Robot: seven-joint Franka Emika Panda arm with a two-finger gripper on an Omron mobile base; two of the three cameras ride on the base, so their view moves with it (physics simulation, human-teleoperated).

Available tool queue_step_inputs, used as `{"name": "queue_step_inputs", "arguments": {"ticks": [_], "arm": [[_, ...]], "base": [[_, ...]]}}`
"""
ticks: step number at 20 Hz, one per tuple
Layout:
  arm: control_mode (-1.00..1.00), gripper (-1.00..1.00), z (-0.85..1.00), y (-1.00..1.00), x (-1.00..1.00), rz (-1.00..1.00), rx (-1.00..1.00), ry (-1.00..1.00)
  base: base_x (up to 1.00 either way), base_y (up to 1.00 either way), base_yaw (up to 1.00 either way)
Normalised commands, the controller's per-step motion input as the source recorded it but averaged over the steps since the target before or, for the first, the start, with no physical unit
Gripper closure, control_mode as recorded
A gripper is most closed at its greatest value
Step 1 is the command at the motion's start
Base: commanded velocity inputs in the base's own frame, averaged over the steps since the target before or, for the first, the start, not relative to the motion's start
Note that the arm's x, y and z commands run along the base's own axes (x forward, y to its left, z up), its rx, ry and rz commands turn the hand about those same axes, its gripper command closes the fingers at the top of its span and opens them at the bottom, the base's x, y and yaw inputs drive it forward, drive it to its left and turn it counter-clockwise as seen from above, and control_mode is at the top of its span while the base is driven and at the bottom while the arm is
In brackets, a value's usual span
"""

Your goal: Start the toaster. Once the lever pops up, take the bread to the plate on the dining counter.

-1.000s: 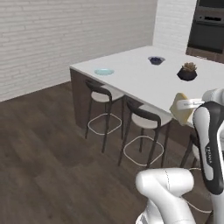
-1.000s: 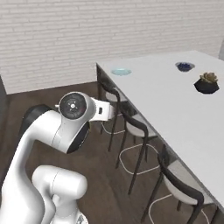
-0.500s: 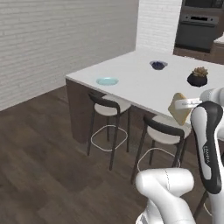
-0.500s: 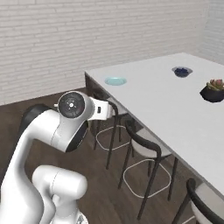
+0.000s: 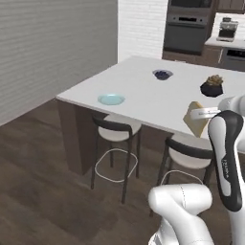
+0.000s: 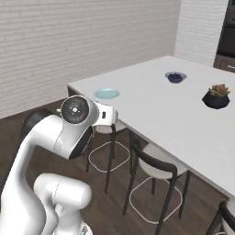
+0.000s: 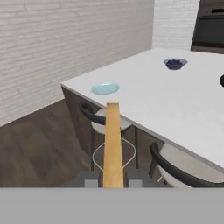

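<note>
So the two-finger gripper [image 7: 113, 178] is pinching the tan toast slice [image 7: 112, 144] edge-on, and the round pale blue plate [image 7: 105, 89] sits straight ahead, well apart, on the white-topped dining counter [image 7: 175, 105].

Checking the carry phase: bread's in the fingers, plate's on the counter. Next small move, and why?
Probably bring the gripper forward toward the plate. The bread is clamped edge-on between the fingers, held out over the stools, short of the counter edge. The plate sits near the counter's corner, nothing on it, almost straight ahead in the hand view.
</note>
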Motion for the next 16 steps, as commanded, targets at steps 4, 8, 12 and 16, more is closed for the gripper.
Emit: {"name": "queue_step_inputs", "arguments": {"ticks": [4,8,12,16], "arm": [[1.00,1.00,0.00,0.00,0.00,0.00,0.00,0.00],[1.00,1.00,0.00,0.00,0.00,0.00,0.00,0.00],[1.00,1.00,0.00,0.00,0.00,0.00,0.00,0.00],[1.00,1.00,0.00,0.00,0.00,0.00,0.00,0.00]], "base": [[0.59,0.37,-0.42],[0.66,0.41,-0.43],[0.69,0.57,-0.40],[0.72,0.74,-0.41]]}}
